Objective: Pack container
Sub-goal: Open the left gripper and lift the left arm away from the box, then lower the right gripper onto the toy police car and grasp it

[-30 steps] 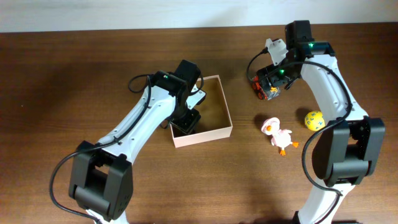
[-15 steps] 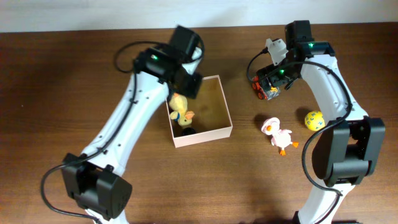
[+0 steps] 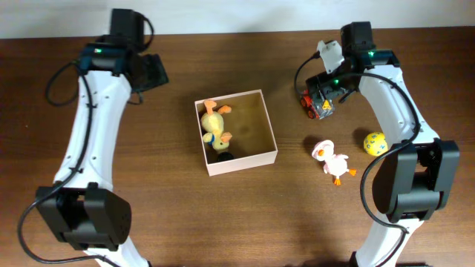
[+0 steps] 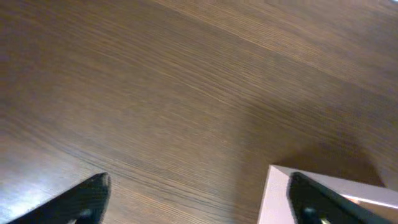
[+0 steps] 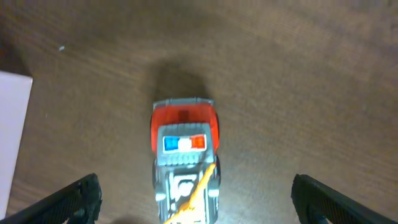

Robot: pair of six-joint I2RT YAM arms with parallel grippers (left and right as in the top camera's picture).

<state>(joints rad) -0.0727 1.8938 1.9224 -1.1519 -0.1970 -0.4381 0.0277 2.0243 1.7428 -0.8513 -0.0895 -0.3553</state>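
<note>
The container (image 3: 242, 162), a shallow cream-walled box with a tan floor, sits mid-table. A yellow duck toy (image 3: 214, 122) lies along its left side, and a dark item (image 3: 223, 156) rests at its front left corner. My left gripper (image 3: 156, 73) hovers open and empty over bare wood, back left of the box. In the left wrist view only a box corner (image 4: 273, 196) shows beside one finger (image 4: 323, 200). My right gripper (image 3: 323, 98) hangs open over a red and grey toy car (image 5: 185, 155), its fingers (image 5: 74, 199) wide apart on either side of it.
A pink and white duck toy (image 3: 332, 159) and a yellow ball (image 3: 375, 142) lie on the wooden table to the right of the box, in front of the toy car (image 3: 315, 106). A white box edge (image 5: 12, 137) shows at the left of the right wrist view.
My left gripper has let go of the yellow duck inside the box, opened wide and swung up and away to the back left. The right arm has stayed over the car.
</note>
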